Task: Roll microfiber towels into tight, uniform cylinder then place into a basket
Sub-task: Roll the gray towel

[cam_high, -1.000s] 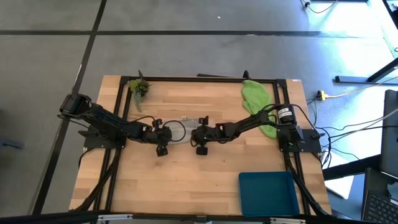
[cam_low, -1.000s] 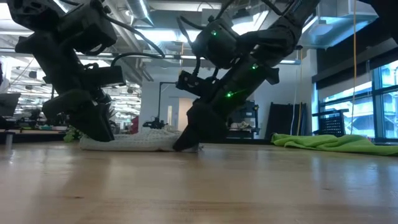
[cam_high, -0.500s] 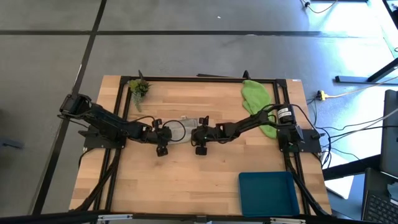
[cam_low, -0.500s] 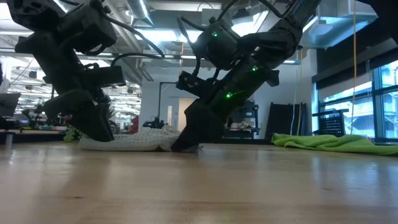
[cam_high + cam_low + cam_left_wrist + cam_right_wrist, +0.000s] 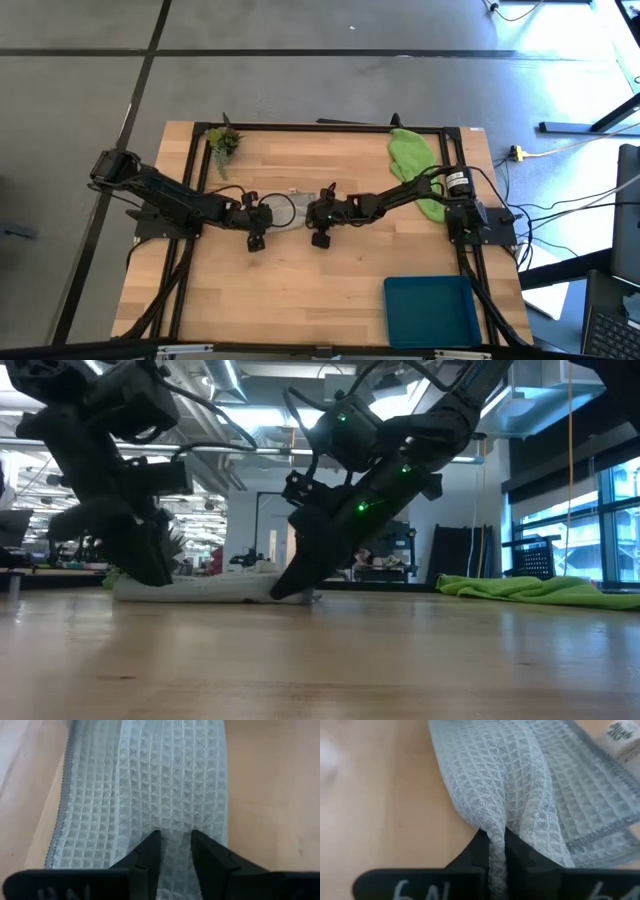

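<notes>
Working on the grey towel (image 5: pixel 520 795) at mid-table, both arms are on the rolling step, as I read it. The right gripper (image 5: pixel 496 851) is clenched on a raised fold at one end; the left gripper (image 5: pixel 175 851) is part open over the other end, its fingers (image 5: pixel 147 852) straddling a strip of cloth. The green towel (image 5: pixel 415 160) lies untouched at the far right edge, and the basket (image 5: pixel 428 308) sits near the right front corner (nothing in it that I can see). Next, I'd judge, both ends must turn over together, evenly, to start a tight roll.
</notes>
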